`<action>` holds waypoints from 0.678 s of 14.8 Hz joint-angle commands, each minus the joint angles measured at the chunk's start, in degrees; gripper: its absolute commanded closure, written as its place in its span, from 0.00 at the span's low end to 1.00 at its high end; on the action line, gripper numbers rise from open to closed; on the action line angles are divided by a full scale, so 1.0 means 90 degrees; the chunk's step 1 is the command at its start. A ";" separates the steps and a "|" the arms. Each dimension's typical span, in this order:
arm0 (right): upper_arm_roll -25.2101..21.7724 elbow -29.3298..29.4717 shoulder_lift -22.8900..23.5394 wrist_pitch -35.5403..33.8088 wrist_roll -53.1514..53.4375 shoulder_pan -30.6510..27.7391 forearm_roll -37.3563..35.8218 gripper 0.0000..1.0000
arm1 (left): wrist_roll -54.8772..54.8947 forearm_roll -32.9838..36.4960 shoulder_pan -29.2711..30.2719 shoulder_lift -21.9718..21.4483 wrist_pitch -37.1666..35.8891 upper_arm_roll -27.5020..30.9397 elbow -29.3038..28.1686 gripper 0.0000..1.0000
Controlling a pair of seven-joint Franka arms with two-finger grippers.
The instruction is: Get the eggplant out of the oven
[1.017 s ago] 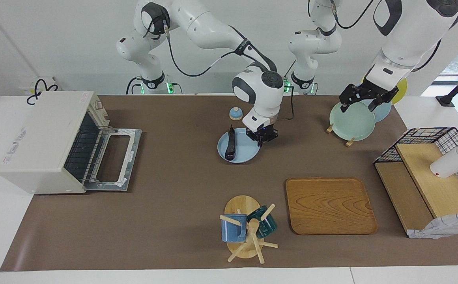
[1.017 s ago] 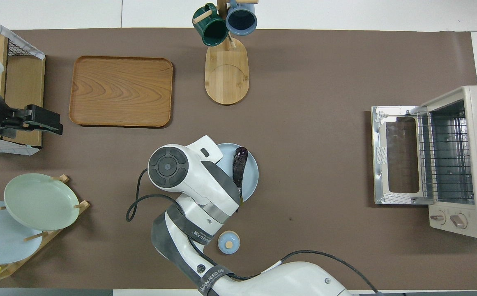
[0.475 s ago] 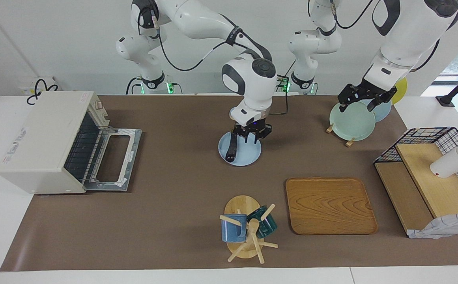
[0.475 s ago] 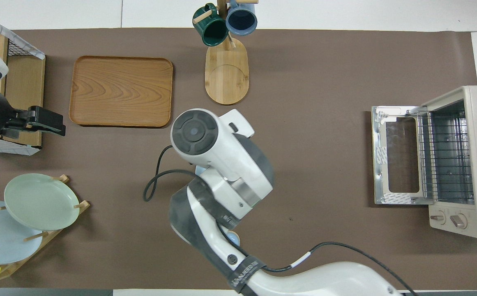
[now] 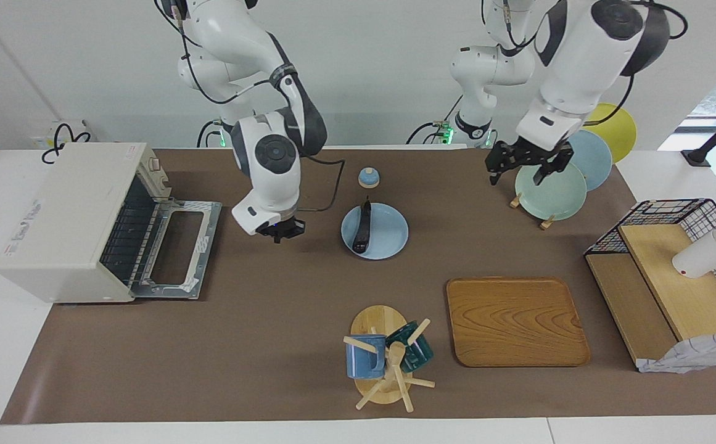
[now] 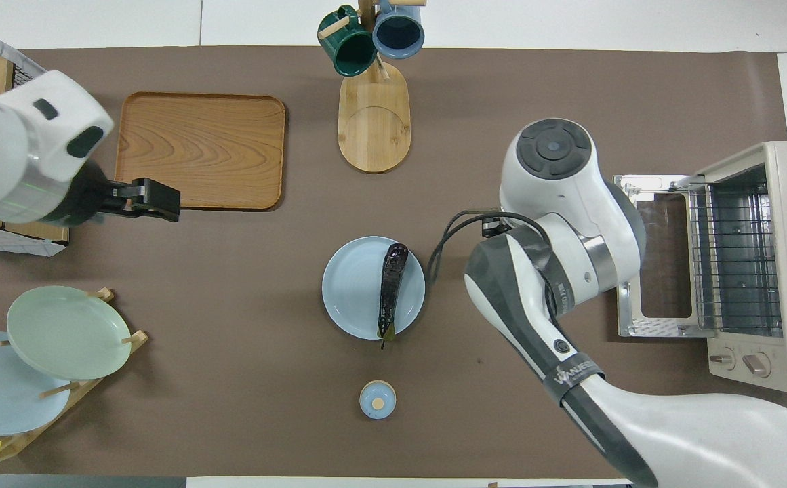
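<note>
Out of the oven (image 5: 80, 222) already: eggplant (image 5: 362, 227) lying along a blue plate (image 5: 390, 234) mid-counter (image 5: 271, 320), stem end toward the robots, at about three o'clock from the oven's dropped door (image 5: 179, 250) in the facing view and well apart from it. Rack inside bare as far as can be seen. Right hand (image 5: 279, 232) raised over bare counter between door and plate, fingertips together, nothing held. Left hand (image 5: 521, 165) up beside the plate rack (image 5: 546, 185), at about two o'clock from the blue plate, fingers apart, empty, moving in toward the blue plate. Not yet the closing step: fruit delivered, arm clearing away. Next, probably a retreat of the right arm toward rest, perhaps a push of the door shut; a fresh left-hand grasp on the eggplant called for.
</note>
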 commanded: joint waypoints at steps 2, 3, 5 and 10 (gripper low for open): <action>0.0123 -0.1336 -0.0470 0.1228 -0.0710 -0.0613 -0.0408 1.00 | -0.0823 -0.0311 -0.1118 0.0514 0.1156 0.0064 -0.0570 0.00; 0.0123 -0.1463 -0.0470 0.1443 -0.0954 -0.0857 -0.0408 1.00 | -0.1010 -0.0302 -0.1478 0.0806 0.1497 0.0064 -0.0599 0.00; 0.0123 -0.1562 -0.0432 0.1630 -0.1336 -0.1141 -0.0418 1.00 | -0.1080 -0.0311 -0.1813 0.1188 0.1860 0.0064 -0.0676 0.00; 0.0113 -0.1836 -0.0451 0.1933 -0.1386 -0.1260 -0.0428 1.00 | -0.1295 -0.0321 -0.2331 0.1755 0.3266 0.0064 -0.1292 0.00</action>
